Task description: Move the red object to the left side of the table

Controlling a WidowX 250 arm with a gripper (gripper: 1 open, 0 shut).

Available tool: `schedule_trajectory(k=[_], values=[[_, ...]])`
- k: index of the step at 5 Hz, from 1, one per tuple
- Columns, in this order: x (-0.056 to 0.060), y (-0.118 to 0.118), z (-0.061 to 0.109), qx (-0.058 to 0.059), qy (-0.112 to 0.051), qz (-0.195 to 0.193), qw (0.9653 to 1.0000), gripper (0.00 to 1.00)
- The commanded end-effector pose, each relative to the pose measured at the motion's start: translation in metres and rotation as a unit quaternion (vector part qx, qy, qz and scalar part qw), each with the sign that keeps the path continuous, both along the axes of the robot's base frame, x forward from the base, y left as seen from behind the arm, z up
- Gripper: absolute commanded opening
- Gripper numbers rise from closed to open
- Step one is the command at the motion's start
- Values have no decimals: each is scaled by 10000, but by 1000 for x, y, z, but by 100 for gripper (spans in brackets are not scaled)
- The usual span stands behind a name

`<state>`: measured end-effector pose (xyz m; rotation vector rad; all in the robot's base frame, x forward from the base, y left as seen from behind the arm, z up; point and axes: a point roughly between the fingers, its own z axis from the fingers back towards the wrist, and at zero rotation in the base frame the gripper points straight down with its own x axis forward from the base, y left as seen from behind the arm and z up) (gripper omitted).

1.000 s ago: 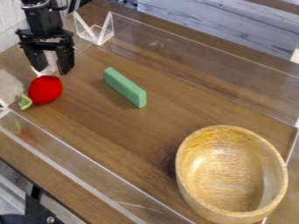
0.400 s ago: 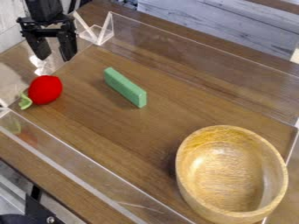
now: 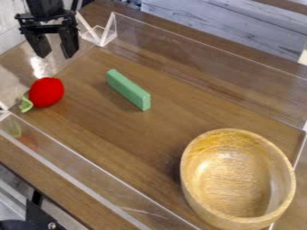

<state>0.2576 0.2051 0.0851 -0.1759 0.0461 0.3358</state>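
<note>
Nothing sits in my tool point(image 3: 54, 49), its jaws spread empty above the red object point(image 3: 46, 92), which rests by the counter's point(image 3: 180, 117) left wall, so I lift straight up to avoid nudging it.

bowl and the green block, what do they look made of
The bowl looks like light turned wood with a glossy finish: ring-like grain shows inside. The green block could be painted wood or plastic: flat, even colour, no grain visible, so I can't tell which.
</note>
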Motion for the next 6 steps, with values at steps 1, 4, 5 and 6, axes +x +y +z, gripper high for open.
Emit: schedule_trajectory(k=[1,4,5,6], values=[[4,0,32,313,-388,-127,9987,100],[1,-29,39,204,-376,-902,9950,100],[5,-29,41,170,-379,-941,9947,100],[7,-28,43,121,-375,-975,9945,100]])
